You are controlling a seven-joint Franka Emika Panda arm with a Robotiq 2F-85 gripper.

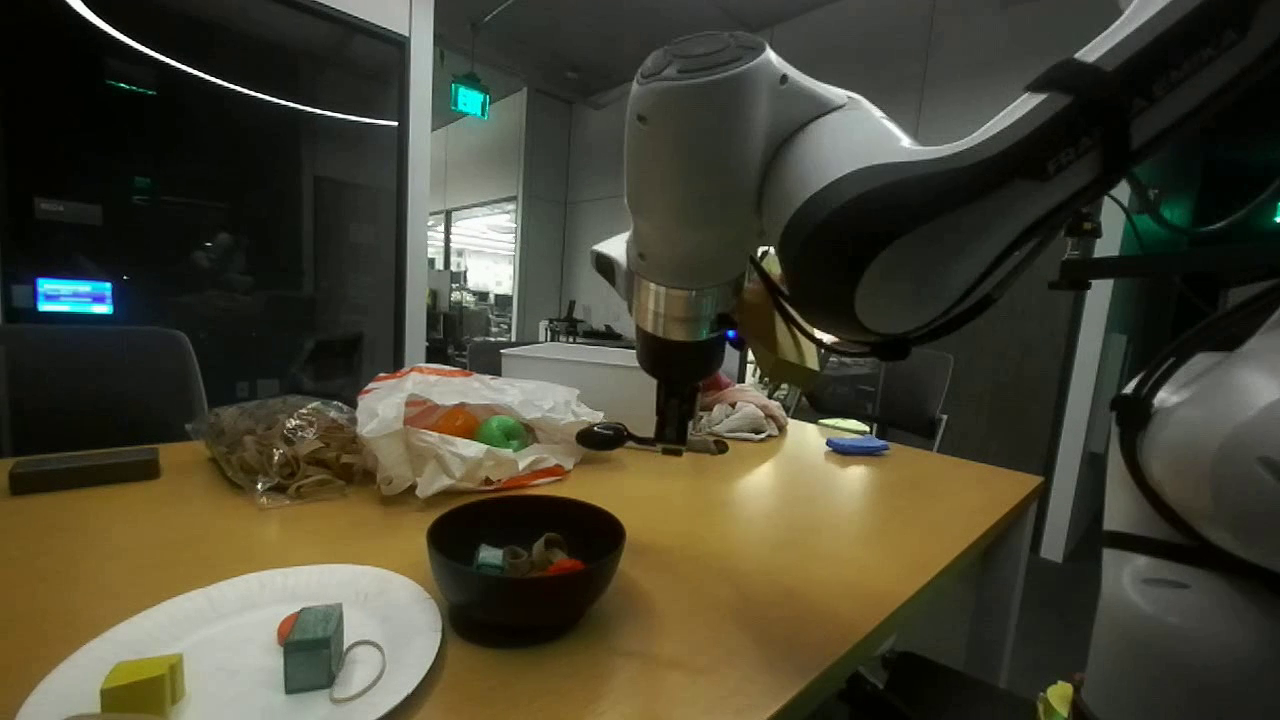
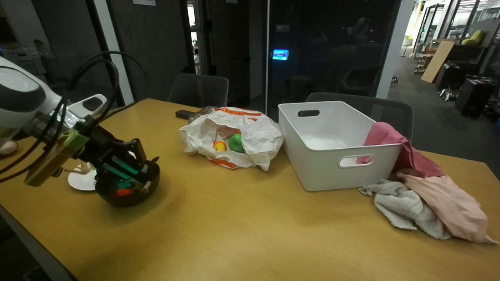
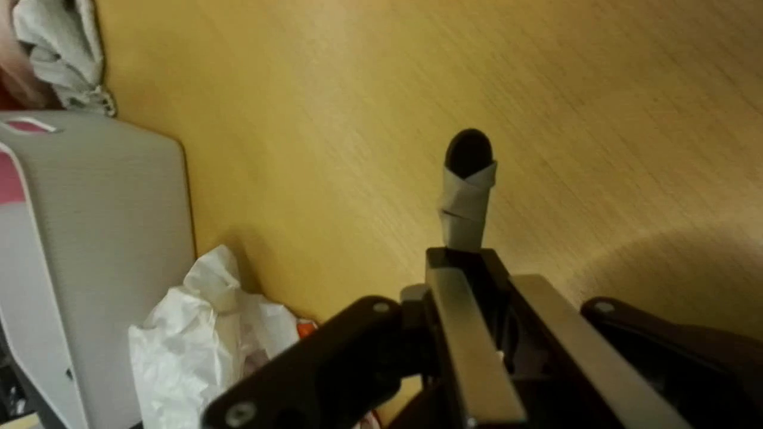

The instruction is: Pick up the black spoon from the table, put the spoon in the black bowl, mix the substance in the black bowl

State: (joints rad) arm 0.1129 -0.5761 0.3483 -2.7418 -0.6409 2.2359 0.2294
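One blk spoon [image 1: 603,436] clamped in gripper [image 1: 673,443] (hndl [image 3: 467,205] wrapped); both abv table [image 1: 780,540].

Black spoon [image 1: 603,436], beige wrap [image 3: 467,202], black jaws of mine! I see the worktop [image 3: 596,119], yellow-tan, streaked with fine grain. There's the bowl [image 1: 525,605], black, its bits [image 1: 566,566] orange-red, teal and tan; white plate [image 1: 210,625]; white bag [image 2: 259,136] printed orange; and I spot a rose-pink cloth [image 2: 418,156]!
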